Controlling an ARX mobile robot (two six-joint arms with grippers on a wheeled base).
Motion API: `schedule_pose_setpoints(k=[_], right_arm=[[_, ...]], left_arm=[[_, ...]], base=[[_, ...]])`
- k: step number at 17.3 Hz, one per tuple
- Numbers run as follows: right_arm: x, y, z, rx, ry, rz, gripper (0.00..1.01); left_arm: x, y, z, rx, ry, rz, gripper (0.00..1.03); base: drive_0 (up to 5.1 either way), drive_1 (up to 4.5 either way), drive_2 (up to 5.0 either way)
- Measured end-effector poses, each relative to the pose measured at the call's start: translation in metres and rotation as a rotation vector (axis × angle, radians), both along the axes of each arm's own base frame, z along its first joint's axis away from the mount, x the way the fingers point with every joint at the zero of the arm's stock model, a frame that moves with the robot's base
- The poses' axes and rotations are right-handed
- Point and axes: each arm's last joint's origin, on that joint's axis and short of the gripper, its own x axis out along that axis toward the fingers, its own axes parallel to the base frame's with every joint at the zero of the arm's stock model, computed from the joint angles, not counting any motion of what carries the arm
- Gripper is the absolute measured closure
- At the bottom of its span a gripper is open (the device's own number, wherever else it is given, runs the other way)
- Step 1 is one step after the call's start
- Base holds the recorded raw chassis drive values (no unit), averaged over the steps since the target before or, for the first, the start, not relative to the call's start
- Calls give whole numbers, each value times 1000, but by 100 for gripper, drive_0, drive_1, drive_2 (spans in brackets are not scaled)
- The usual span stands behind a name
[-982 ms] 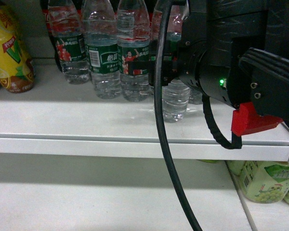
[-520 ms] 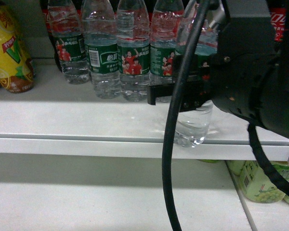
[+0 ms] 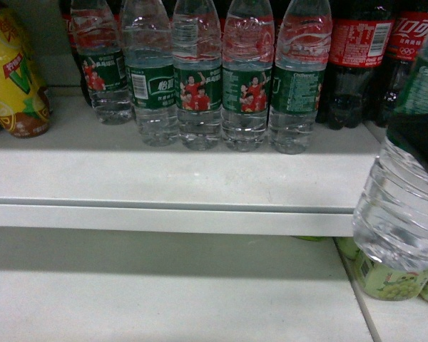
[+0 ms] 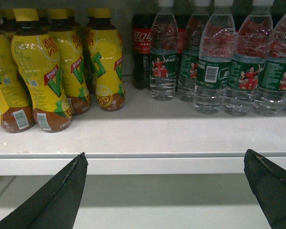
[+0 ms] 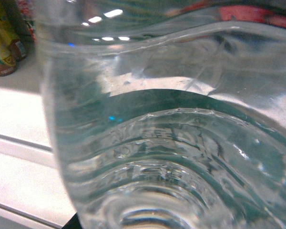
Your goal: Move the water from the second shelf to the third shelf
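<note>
Here, your right arm carries the clear ribbed green-labelled water bottle (image 3: 399, 214) off the white upper shelf's (image 3: 164, 214) right front corner; its grip cannot be judged. Lower it upright onto the shelf below.

Head camera faces the white shelf (image 3: 164, 178) level and close. Left wrist camera looks straight at that same shelf (image 4: 133, 138) from further left, sharing the water-bottle row (image 3: 200, 78) (image 4: 219, 62). Right wrist camera presses against one clear bottle (image 5: 171, 133).

Water bottle (image 3: 399, 221) tilted at right edge, off shelf (image 3: 164, 206); five others standing.
</note>
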Motion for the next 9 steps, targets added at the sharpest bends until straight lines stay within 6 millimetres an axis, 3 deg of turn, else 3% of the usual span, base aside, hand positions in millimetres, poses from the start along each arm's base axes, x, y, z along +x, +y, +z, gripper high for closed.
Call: schedule_pose_setpoints(k=[5, 9], right_arm=[[-49, -36, 8, 23, -30, -38, 57], [-68, -55, 12, 45, -57, -96, 58]], left_arm=[[0, 0, 0, 0, 0, 0, 5], [0, 0, 0, 0, 0, 0, 5]], base=[[0, 0, 0], [0, 0, 0]])
